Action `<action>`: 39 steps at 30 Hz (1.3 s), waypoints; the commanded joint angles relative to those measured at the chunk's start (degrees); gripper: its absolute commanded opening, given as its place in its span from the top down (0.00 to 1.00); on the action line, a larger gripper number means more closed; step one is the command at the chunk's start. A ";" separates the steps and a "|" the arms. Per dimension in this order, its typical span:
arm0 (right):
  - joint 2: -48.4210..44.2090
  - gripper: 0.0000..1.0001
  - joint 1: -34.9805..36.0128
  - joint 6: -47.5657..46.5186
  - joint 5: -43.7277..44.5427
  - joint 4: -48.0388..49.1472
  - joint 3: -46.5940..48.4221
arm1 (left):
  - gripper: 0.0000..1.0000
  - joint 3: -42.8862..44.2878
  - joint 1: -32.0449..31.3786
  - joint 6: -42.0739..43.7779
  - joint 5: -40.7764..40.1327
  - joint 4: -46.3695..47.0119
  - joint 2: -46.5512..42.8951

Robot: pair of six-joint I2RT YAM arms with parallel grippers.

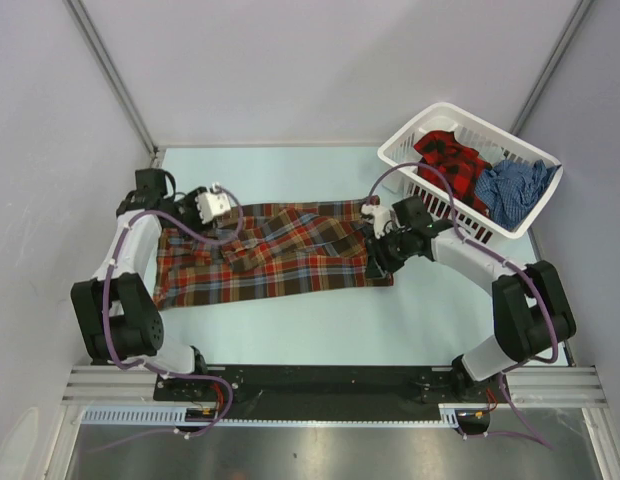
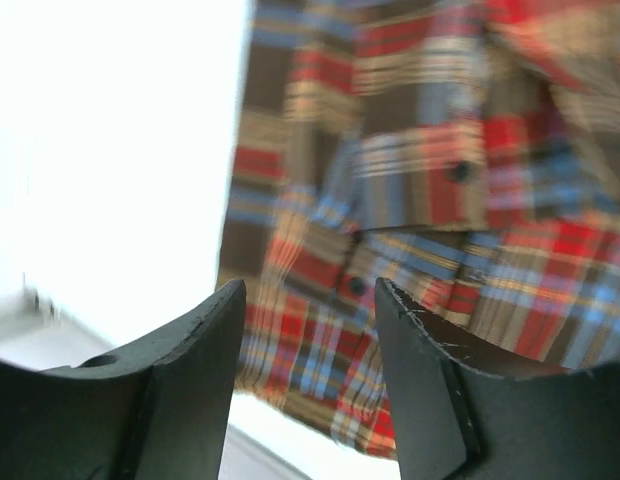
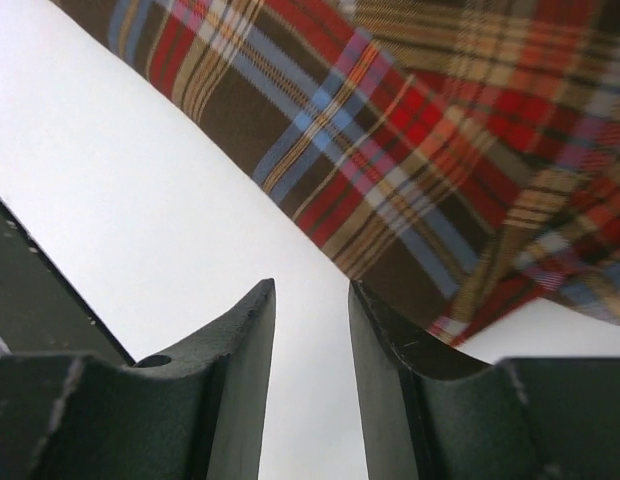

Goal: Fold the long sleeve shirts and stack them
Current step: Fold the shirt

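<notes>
Left arm: the left gripper sits over the upper-left part of the brown/red-orange/light-blue plaid shirt. In the wrist view the gripper has its fingers spread wide w/ nothing between them. Below it the shirt shows a button placket w/ dark buttons and some rumpled folds. The cloth's edge runs just left of the gap.

Centre: the shirt lies spread flat on the pale table, long axis running left-right between the two arms. Some bunching approx. mid-cloth.

Right arm: the right gripper is at the shirt's right edge, low over the table. In the wrist view the gripper has its fingers parted by a narrow gap, w/ bare table seen through it and no cloth pinched. The shirt's hem lies just beyond the fingertips. Contact can't be judged.

Far right: a white laundry basket stands at the back-right corner, close to the spread shirt. Inside it, the red-and-black plaid shirt lies crumpled on the left. The blue checked shirt lies crumpled on the right, touching it.
</notes>
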 commanded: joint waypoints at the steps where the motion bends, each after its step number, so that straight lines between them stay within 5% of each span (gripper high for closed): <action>1: 1.25 0.59 5.07 2.18 9.22 3.84 -0.86 | 0.42 8.10 -0.55 -24.85 -10.21 5.15 5.61; 8: 12.50 0.59 8.15 1.74 18.72 6.21 5.19 | 0.45 24.51 -0.64 -32.86 -14.00 2.34 21.52; 17: 24.37 0.60 9.29 -2.29 23.90 4.72 13.81 | 0.47 34.74 -1.08 -29.02 -18.04 -1.71 36.73; 23: 30.87 0.60 9.12 -6.69 27.77 3.14 20.76 | 0.63 31.85 1.55 -25.23 -19.89 -4.08 39.38; 27: 34.74 0.60 8.42 -9.77 29.10 2.79 25.94 | 0.91 27.99 4.54 -23.03 -20.50 -4.61 38.76; 30: 39.04 0.60 8.59 -12.58 29.80 1.65 32.43 | 1.00 24.99 7.79 -22.15 -20.68 -4.26 37.71; 39: 58.47 0.57 8.59 -20.49 35.51 -5.38 66.96 | 0.95 7.52 15.00 -18.98 -20.33 -4.61 27.88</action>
